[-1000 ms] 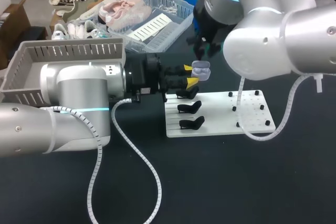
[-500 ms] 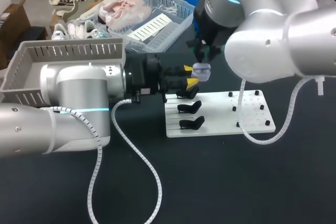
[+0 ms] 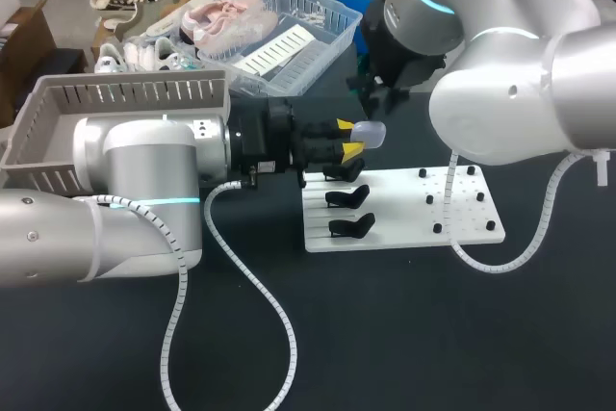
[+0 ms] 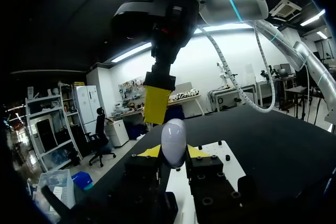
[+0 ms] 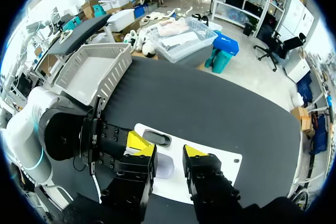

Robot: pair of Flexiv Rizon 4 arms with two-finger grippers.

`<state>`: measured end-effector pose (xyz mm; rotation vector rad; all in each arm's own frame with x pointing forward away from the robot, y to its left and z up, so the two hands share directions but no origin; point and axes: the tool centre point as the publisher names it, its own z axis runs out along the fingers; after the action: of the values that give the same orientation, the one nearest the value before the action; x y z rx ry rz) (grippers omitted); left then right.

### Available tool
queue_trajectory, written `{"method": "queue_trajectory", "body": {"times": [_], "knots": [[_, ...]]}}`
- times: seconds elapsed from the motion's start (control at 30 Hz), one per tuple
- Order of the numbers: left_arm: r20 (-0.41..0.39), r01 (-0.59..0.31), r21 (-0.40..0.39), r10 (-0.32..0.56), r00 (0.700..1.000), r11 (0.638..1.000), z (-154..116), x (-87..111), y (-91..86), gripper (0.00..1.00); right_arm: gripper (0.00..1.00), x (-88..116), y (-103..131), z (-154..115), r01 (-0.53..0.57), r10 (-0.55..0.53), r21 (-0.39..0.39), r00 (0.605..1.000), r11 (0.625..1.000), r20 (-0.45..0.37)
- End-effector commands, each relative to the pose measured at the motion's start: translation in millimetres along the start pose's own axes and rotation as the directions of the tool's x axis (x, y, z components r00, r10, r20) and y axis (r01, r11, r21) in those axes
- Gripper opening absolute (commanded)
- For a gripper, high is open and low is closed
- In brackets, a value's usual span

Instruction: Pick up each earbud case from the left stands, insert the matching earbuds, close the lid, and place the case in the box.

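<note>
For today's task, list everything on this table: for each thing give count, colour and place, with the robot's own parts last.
earbud case: one, pale lilac, lid closed, held above the board's far edge.
board: one, white, mid-table.
stands: three in view, black, on the board's left part.
pegs: several, black, on the board's right part.
box: one, grey, slatted, far left.
table: one, black.
left gripper: one, yellow-tipped, shut on the earbud case.
right gripper: one, yellow-tipped, partly open, above the case, holding nothing.
</note>
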<state>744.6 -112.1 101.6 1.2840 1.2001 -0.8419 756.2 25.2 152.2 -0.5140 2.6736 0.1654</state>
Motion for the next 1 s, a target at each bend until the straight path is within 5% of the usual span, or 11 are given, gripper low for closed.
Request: {"method": "queue_trajectory", "body": {"times": [0.03, 0.4, 1.0], "knots": [[0.003, -0.005, -0.013, 0.005, 1.000, 1.000, -3.6, -2.5, -1.3, 0.00, 0.29, 16.1, 1.0, -13.1, -0.003, 0.003, 0.012, 0.999, 1.000, 0.042], [-0.113, -0.068, -0.170, 0.049, 0.992, 0.983, -89.0, -15.3, 16.0, 0.00, 0.29, 31.2, -1.8, -24.4, -0.019, 0.017, 0.028, 0.998, 0.999, 0.056], [-0.255, -0.104, -0.407, -0.004, 0.967, 0.907, -211.4, 10.0, 35.7, 0.00, 0.29, 47.0, -4.9, -27.6, -0.051, 0.049, 0.060, 0.999, 0.997, 0.021]]}}
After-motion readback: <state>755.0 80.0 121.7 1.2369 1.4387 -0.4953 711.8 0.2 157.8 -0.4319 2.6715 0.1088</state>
